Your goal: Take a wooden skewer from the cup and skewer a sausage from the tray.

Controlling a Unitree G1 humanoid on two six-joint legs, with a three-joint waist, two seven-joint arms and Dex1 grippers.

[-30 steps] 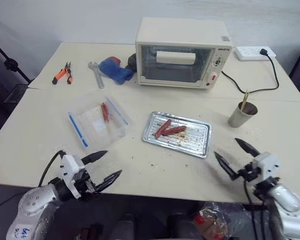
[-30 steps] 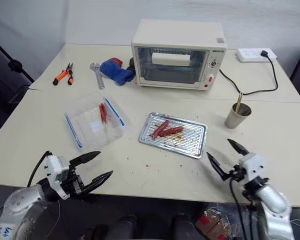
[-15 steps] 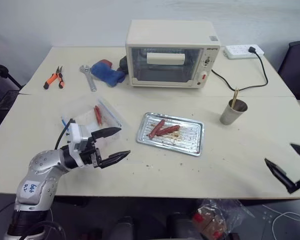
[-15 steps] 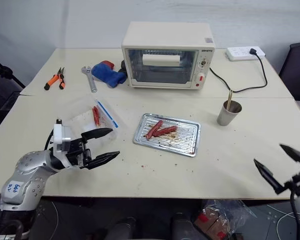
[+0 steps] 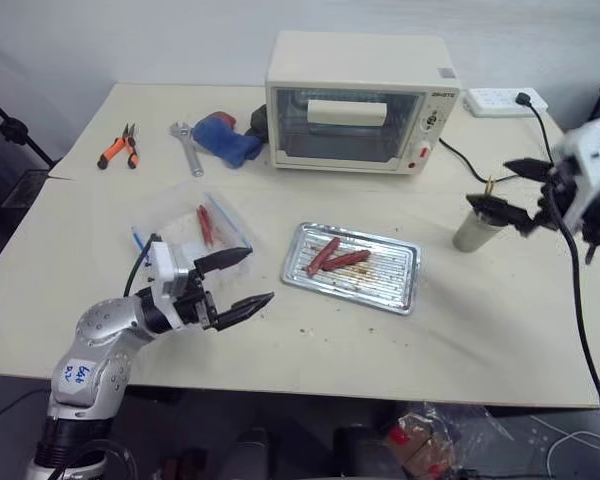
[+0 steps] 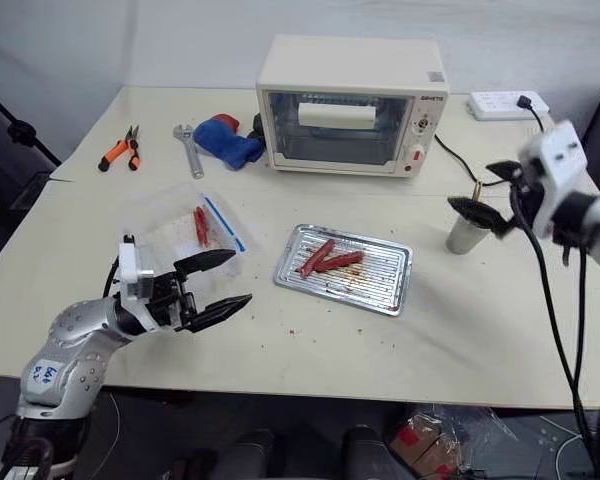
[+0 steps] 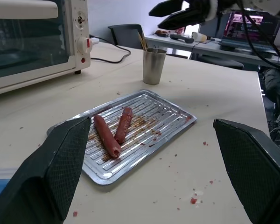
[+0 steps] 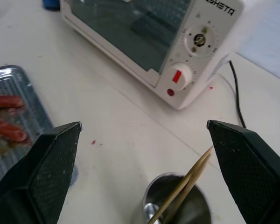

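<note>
Wooden skewers (image 8: 184, 179) visible inside cup (image 8: 177, 205).

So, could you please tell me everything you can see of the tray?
The tray is a shiny silver rectangular metal pan with rounded corners, a raised rim and a ribbed floor smeared with brown greasy marks. It lies flat on the table, in front of the toaster oven, set slightly askew to the table's edge. Two sausages lie on its floor toward one end, close together. Red crumbs dot the table around it. Neither gripper touches it.
</note>
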